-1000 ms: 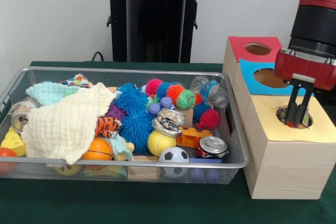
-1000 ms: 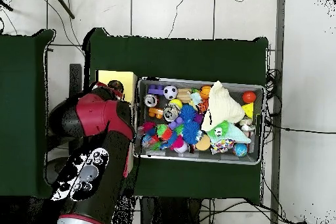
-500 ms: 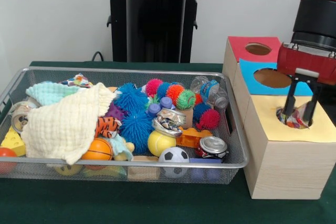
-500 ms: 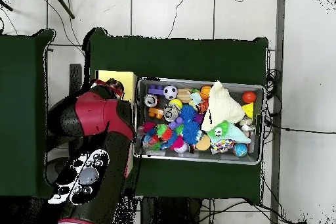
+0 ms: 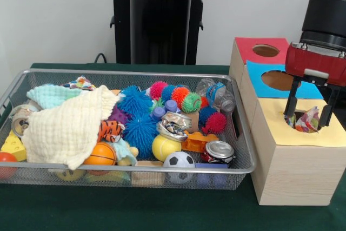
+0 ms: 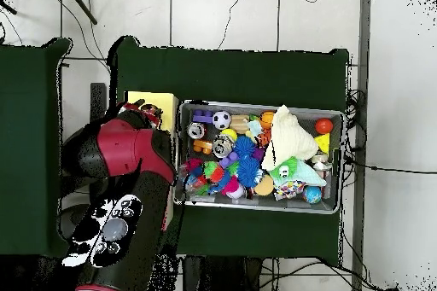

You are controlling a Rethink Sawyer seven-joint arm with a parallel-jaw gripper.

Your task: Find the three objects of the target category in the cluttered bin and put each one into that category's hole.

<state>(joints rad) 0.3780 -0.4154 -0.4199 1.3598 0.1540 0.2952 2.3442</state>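
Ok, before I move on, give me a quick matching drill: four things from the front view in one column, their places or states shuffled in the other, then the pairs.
Things:
1. black two-finger gripper
2. crumpled colourful wrapper
3. black-and-white soccer ball
4. pale yellow muslin cloth

Places or states:
A. draped over toys at the bin's left end
B. open, above the yellow box's hole
C. against the mesh bin's front wall
D. sticking up out of the yellow-topped hole

Pairs: 1-B, 2-D, 3-C, 4-A
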